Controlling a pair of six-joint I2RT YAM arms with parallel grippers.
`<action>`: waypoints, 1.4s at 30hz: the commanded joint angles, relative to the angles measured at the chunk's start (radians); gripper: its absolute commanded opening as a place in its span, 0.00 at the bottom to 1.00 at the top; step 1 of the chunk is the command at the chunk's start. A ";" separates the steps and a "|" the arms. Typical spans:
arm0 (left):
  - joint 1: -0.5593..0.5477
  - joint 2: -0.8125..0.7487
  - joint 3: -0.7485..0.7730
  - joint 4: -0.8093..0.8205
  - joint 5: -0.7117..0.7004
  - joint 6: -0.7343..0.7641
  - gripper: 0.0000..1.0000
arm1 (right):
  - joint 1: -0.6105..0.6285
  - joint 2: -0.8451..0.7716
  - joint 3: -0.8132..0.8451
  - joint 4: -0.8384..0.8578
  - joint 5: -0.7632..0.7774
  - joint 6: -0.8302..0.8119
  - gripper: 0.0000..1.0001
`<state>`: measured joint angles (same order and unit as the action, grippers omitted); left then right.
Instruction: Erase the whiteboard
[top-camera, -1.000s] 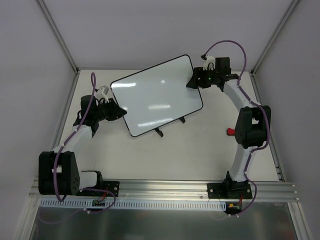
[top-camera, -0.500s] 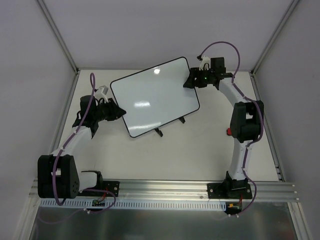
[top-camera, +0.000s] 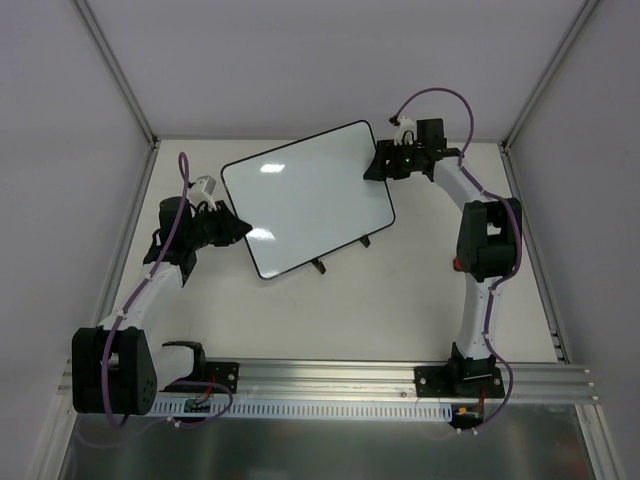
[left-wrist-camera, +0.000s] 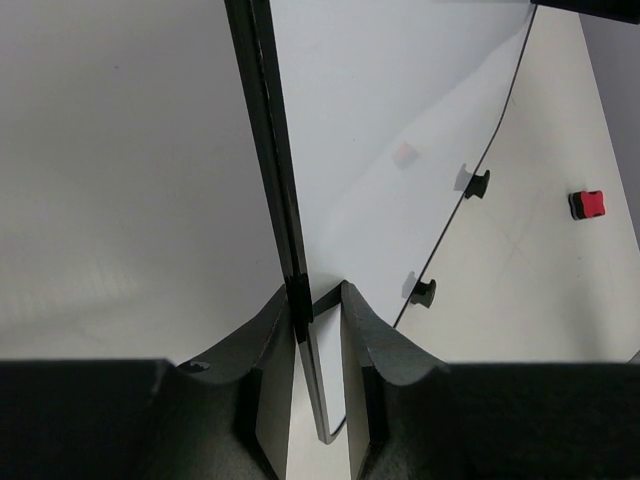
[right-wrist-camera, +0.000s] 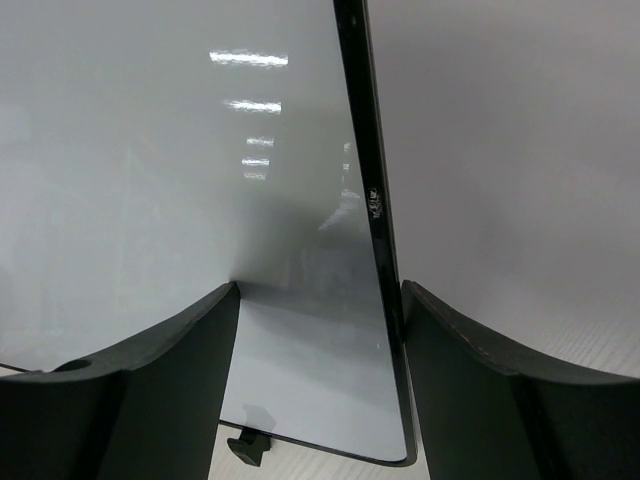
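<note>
Presently whiteboard (top-camera: 305, 200) tilted over the middle of the table (top-camera: 400, 300), no writing visible. Could twist or slip down, being pinched only at the left edge by the left gripper (left-wrist-camera: 318, 295), closed narrow on it. Right edge standing between the wide, unclamped jaws of the right gripper (right-wrist-camera: 320, 290).

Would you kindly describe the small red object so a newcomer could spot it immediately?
Find the large glossy black-framed whiteboard mid-table, then look right, to the right arm's elbow. Beside it lies a small red black-edged block, the only red thing on the white table.
</note>
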<state>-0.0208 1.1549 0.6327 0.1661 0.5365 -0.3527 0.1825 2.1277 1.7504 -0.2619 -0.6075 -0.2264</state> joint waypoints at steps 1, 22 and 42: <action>-0.041 -0.047 -0.013 0.081 0.039 -0.006 0.00 | 0.069 -0.043 0.014 0.015 -0.123 0.021 0.68; -0.064 -0.038 -0.100 0.078 -0.056 -0.029 0.25 | 0.068 -0.118 -0.095 0.027 -0.058 -0.025 0.71; -0.064 -0.100 -0.116 0.043 -0.115 -0.038 0.99 | 0.032 -0.209 -0.218 0.062 0.021 -0.060 0.91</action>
<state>-0.0734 1.0878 0.5259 0.1967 0.4400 -0.4011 0.2119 1.9957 1.5585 -0.1871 -0.5797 -0.2909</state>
